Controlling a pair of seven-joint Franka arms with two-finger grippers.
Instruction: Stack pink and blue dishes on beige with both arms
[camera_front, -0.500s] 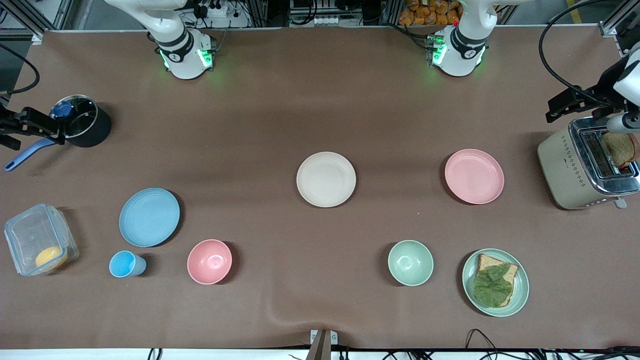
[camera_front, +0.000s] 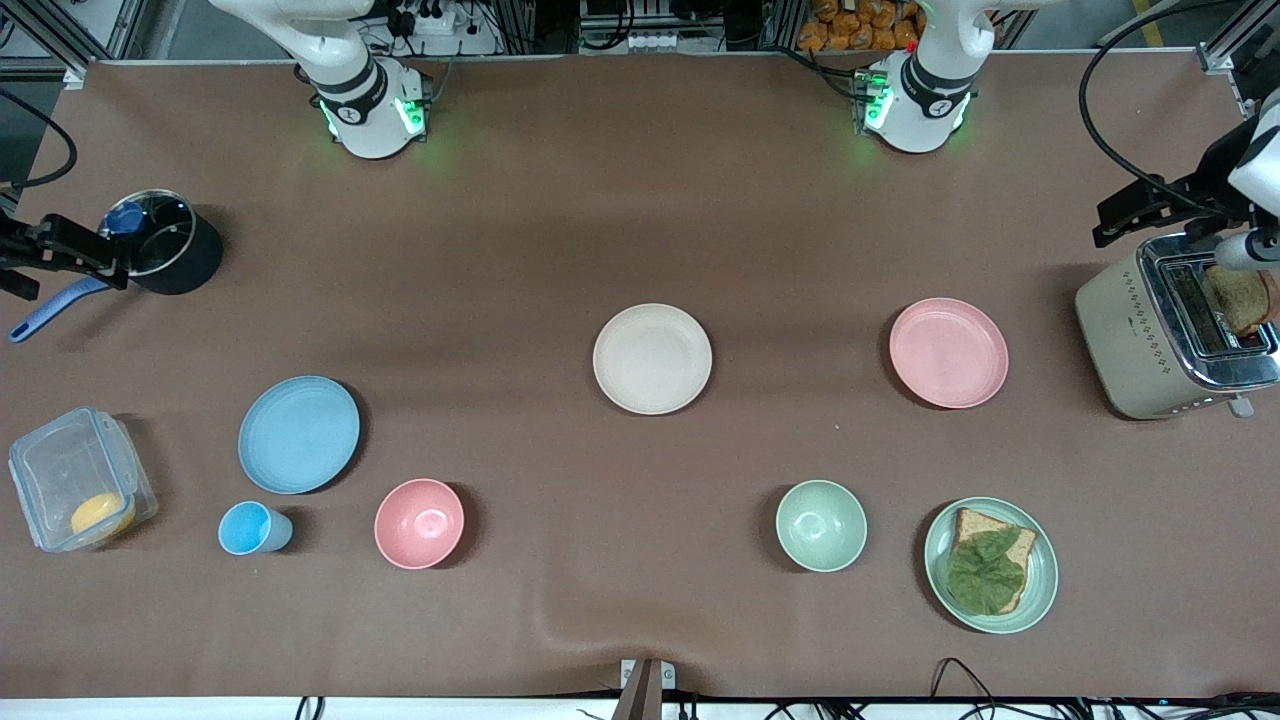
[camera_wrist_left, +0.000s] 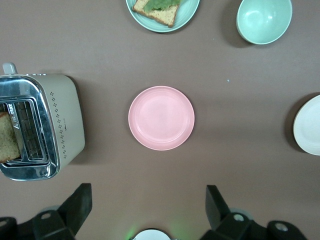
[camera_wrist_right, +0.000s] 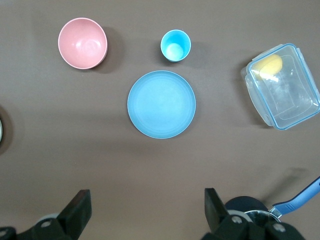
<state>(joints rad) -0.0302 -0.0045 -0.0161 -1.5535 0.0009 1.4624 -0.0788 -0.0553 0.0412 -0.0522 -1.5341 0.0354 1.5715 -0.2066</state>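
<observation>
Both claws gape, cut off by the frame — left claw above pink plate, right claw above blue plate.

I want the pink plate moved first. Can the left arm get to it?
Probably yes. The left end effector hangs open above the pink plate, which lies bare with open table around it; the toaster stands apart.
</observation>
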